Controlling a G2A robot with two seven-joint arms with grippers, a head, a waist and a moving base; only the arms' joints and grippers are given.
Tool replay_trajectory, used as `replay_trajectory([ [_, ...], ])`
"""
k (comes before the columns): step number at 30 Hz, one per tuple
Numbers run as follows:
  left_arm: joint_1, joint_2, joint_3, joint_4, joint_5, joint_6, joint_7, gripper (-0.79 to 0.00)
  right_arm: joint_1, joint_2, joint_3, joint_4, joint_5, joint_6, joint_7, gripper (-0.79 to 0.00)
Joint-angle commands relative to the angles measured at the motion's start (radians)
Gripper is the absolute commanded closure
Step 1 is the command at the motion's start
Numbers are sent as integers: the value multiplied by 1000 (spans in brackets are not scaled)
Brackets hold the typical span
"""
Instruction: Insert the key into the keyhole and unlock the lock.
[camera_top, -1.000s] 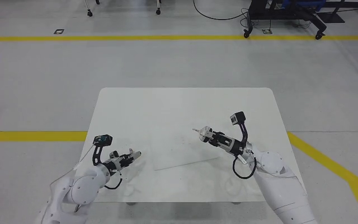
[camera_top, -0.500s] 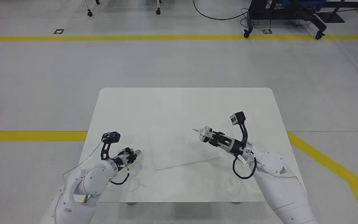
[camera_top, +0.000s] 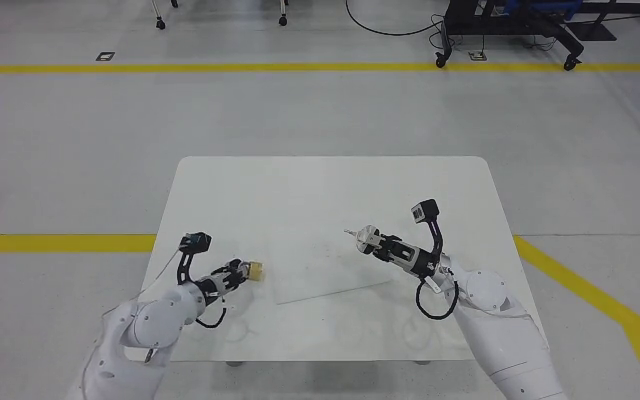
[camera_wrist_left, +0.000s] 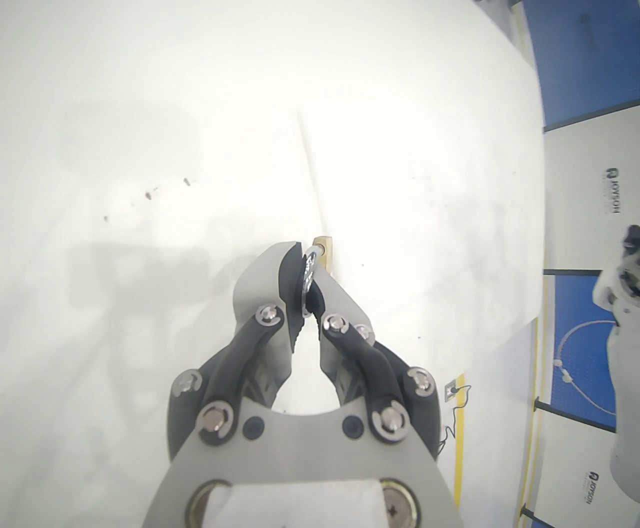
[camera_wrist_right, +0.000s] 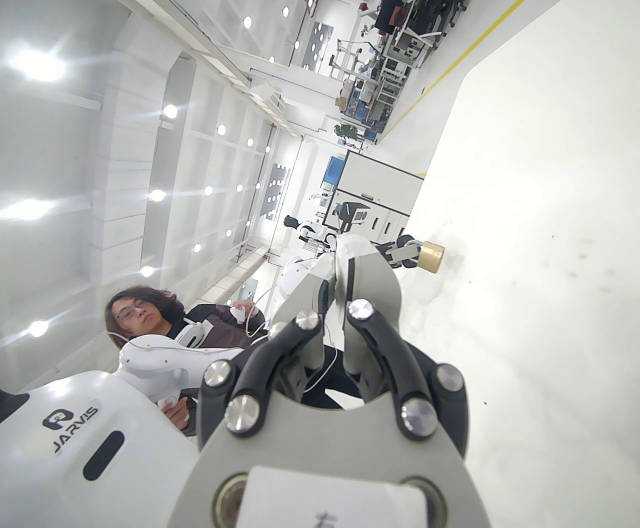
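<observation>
My left gripper (camera_top: 239, 271) hovers low over the table's near left part, shut on a small brass lock (camera_top: 256, 270). In the left wrist view the fingers (camera_wrist_left: 290, 270) pinch the lock's silver shackle, and the brass body (camera_wrist_left: 323, 248) sticks out past the tips. My right gripper (camera_top: 367, 238) is over the table's middle right, shut on the key, whose thin tip (camera_top: 350, 233) points left. The right wrist view shows its own gripper (camera_wrist_right: 336, 270) pressed together, with the lock (camera_wrist_right: 431, 256) and the left gripper (camera_wrist_right: 401, 253) farther off, facing it.
The white table (camera_top: 330, 190) carries a faint crease line (camera_top: 320, 288) between the two arms. Its near edge runs well behind both grippers. Grey floor with yellow lines surrounds it.
The left gripper has shifted slightly right and shut on the lock, whose brass body now shows past its tips. The right arm has kept still.
</observation>
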Motion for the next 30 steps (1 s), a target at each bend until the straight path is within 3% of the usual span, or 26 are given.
replay_trajectory([
  [1,17,0,-42,-2,-146,-96,20,0,0,0,0,0,0,0,0,0],
  [4,35,2,-101,24,-363,-228,-3,0,0,0,0,0,0,0,0,0],
  [8,18,1,-136,125,-723,-347,-142,0,0,0,0,0,0,0,0,0],
  [17,-107,-15,-81,379,-1191,-364,-435,0,0,0,0,0,0,0,0,0],
  [23,-217,-36,11,530,-1278,-314,-522,0,0,0,0,0,0,0,0,0],
  [30,-304,-56,120,583,-1179,-297,-502,0,0,0,0,0,0,0,0,0],
])
